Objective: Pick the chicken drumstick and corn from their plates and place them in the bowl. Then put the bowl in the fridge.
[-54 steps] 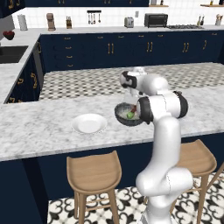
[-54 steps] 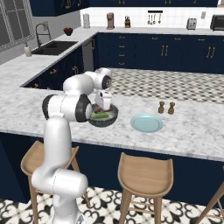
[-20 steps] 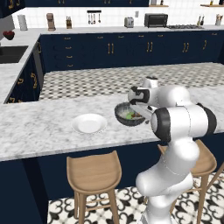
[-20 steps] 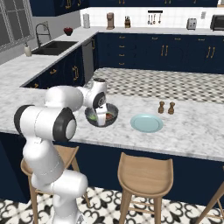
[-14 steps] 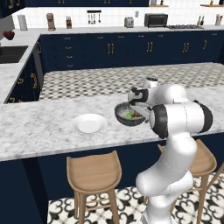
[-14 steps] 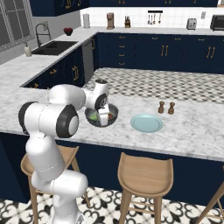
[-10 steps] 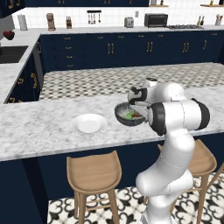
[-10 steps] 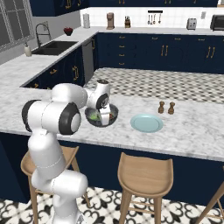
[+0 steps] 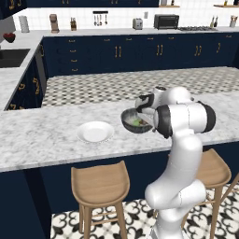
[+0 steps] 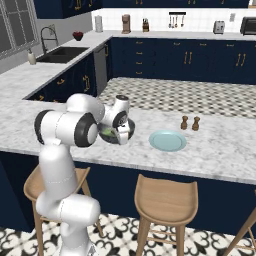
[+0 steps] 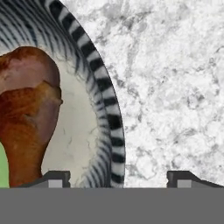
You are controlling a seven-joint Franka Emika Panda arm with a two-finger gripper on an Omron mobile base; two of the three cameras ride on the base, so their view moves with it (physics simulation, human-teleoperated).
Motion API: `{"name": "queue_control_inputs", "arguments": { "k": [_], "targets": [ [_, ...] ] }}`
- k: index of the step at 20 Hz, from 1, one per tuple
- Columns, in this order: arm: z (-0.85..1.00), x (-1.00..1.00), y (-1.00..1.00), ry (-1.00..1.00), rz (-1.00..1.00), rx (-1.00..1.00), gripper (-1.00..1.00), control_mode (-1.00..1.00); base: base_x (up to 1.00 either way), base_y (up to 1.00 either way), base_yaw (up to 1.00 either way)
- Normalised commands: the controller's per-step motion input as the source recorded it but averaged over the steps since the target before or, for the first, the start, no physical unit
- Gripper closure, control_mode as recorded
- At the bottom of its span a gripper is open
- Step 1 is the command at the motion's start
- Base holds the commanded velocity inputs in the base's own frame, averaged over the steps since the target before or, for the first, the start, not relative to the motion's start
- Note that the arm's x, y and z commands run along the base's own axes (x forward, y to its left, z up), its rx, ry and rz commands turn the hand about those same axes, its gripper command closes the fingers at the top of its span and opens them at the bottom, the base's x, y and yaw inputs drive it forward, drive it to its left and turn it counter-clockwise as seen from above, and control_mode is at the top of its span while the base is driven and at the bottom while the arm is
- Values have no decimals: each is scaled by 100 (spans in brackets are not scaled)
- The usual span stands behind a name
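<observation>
The dark bowl (image 9: 132, 123) (image 10: 111, 136) stands on the marble island, and the reddish-brown chicken drumstick (image 11: 26, 127) lies inside it. A sliver of the corn's green husk (image 11: 3, 168) shows beside the meat. My gripper (image 11: 119, 177) (image 10: 123, 131) points down over the bowl's striped rim (image 11: 114, 144). It is open, with one fingertip (image 11: 56, 177) inside the wall and the other outside above the counter. The white plate (image 9: 95, 131) and the pale blue-green plate (image 10: 167, 141) lie bare on either side. The fridge is out of view.
Salt and pepper shakers (image 10: 190, 122) stand behind the blue-green plate. Wooden stools (image 9: 100, 184) (image 10: 165, 196) sit under the island's near edge. A sink (image 10: 64, 54) is set in the far left counter, with navy cabinets along the back wall.
The arm has folded its elbow closer in and the hand has settled lower over the bowl's rim. The jaws stand slightly narrower. Bowl and plates have stayed put.
</observation>
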Motion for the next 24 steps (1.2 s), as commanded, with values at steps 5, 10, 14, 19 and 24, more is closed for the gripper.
{"name": "queue_control_inputs", "arguments": {
  "k": [5, 10, 14, 19, 24],
  "targets": [
    [-23, 29, 11, 0, 1, 0, 100, -100, 0, 0, 0],
    [-15, 19, 12, 0, 0, 0, 100, -100, 0, 0, 0],
    [0, -6, 13, 0, -3, 0, 100, -100, 0, 0, 0],
    [56, -82, 7, -11, -19, -4, 100, -100, 0, 0, 0],
    [97, -99, 4, -8, -10, -1, 100, -100, 0, 0, 0]
  ]
}}
